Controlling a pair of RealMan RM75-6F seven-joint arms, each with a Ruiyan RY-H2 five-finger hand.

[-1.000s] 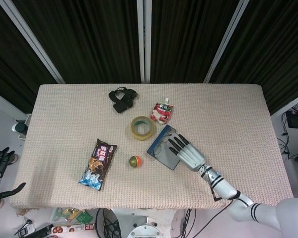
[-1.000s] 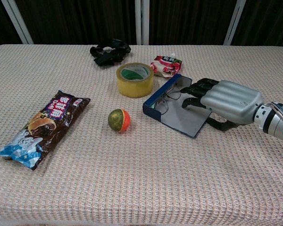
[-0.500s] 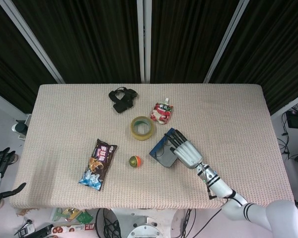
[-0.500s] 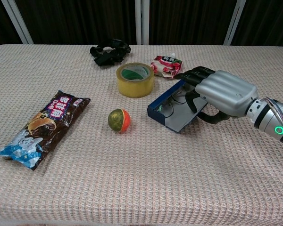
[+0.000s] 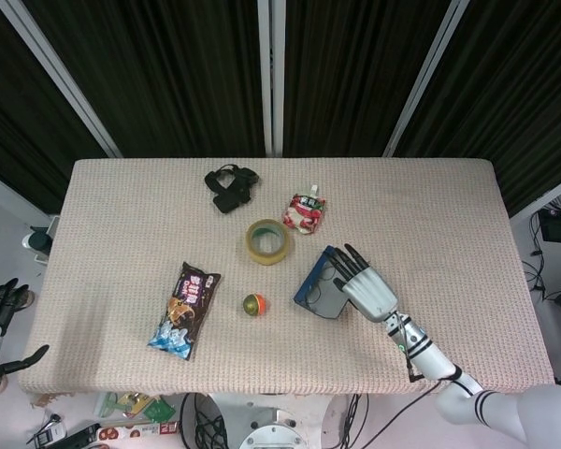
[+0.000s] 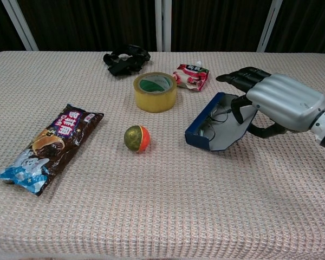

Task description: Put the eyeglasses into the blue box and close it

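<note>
Right of centre in the chest view, your right hand arches over the blue box, dark fingers reaching past its far edge and the thumb curled under toward the grey lid. Whether the fingers actually grip the lid or only rest against it is hard to make out, because the silver back of the hand covers the contact. The box sits tilted and half open, its blue wall facing you. Thin wire eyeglasses lie inside it, partly hidden behind the lid and the hand. In the head view the same hand hides only the right part of the box, and the forearm runs off toward the lower right corner.

Your left hand shows only at the lower left edge of the head view, off the table, cut by the frame, its dark fingers loosely apart and holding nothing.

Around the box, on the coarse woven beige table cover, stand a yellow tape roll, a red and white spouted pouch, a green and orange ball, a glossy snack packet and a tangled black strap near the far edge.
</note>
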